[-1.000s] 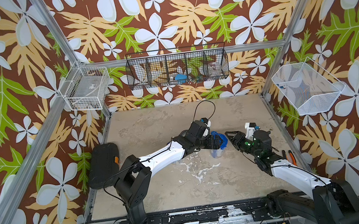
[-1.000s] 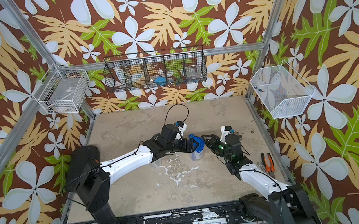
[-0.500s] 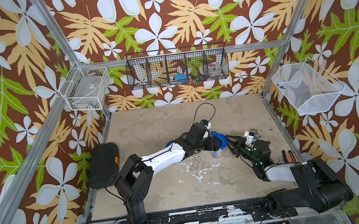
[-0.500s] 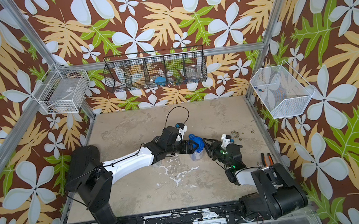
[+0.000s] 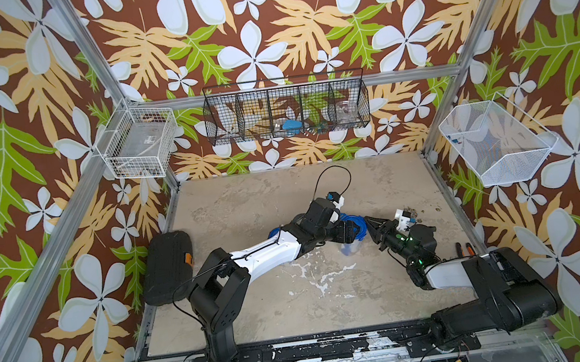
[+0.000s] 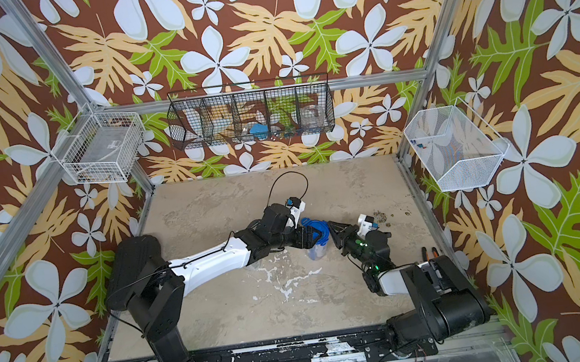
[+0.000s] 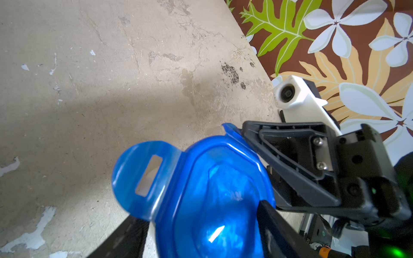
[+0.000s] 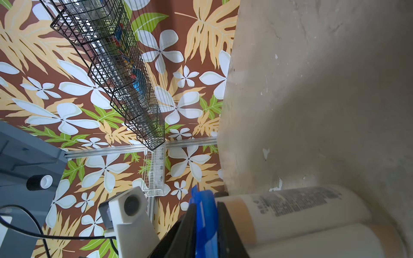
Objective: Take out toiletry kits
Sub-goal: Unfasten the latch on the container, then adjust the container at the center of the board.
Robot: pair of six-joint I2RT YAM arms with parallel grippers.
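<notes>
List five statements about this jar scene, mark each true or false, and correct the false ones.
1. The right gripper is shut on a tab of the blue lid. True.
2. The blue lid lies flat on the table. False: it is up at the top of the clear jar.
3. A black wire basket hangs on the back wall. True.
4. The black case sits by the table's right edge. False: the case is by the left edge.
5. Toiletry tubes lie loose on the table. False: white tubes show inside the jar.
</notes>
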